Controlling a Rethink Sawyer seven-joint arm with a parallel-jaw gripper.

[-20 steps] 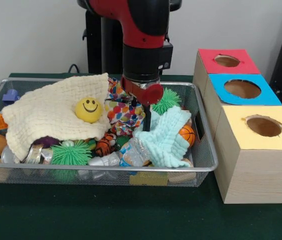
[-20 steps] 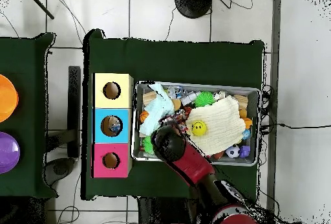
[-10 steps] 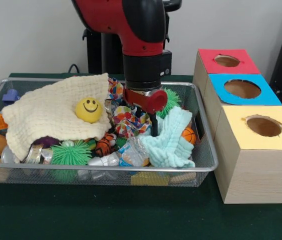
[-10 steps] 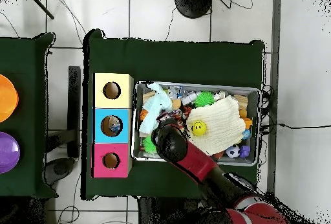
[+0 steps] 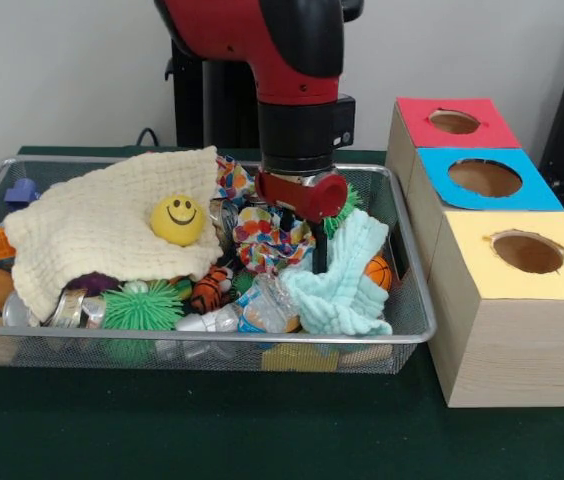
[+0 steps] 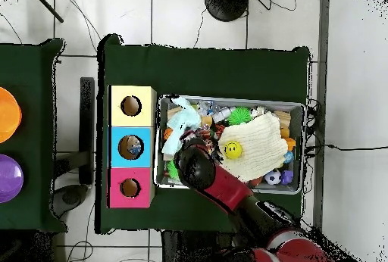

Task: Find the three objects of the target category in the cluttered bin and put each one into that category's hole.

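We see the gripper (image 5: 318, 252) down in the wire bin (image 5: 412, 300), at the bin's three o'clock side in the front view, touching the pale blue cloth (image 5: 347, 280) just beside the colourful spotted cloth (image 5: 267, 235), though we cannot tell whether its fingers are apart or together.

Gripper (image 5: 318, 255) tips (behind mint cloth (image 5: 342, 280)) hidden

Ball (image 5: 177, 219) on cloth (image 5: 102, 228) in bin (image 5: 410, 300), boxes (image 5: 497, 250) beside.

Wire bin (image 5: 407, 330) crammed with toys beside three holed boxes (image 5: 492, 240).
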